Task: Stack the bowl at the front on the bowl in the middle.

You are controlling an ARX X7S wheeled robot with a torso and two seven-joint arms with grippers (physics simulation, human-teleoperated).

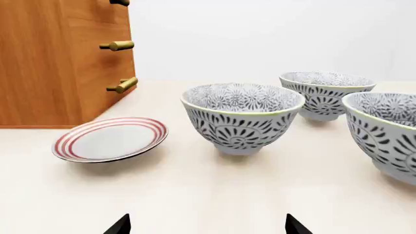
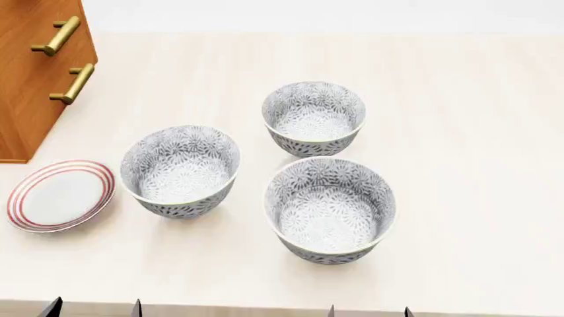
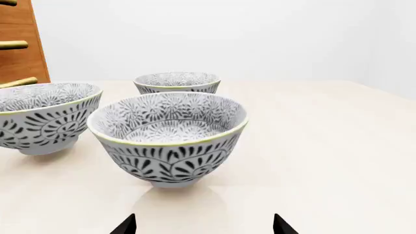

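The front bowl [image 2: 331,210] is sitting lower centre-right, directly ahead of the right gripper [image 2: 368,312] (spread wide, holding nothing); the middle bowl [image 2: 181,170] is waiting left.

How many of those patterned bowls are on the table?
3. The bowl at the front sits nearest the robot, the bowl in the middle stands beside the red-ringed plate, and a third bowl is farthest back. None is stacked or hidden.
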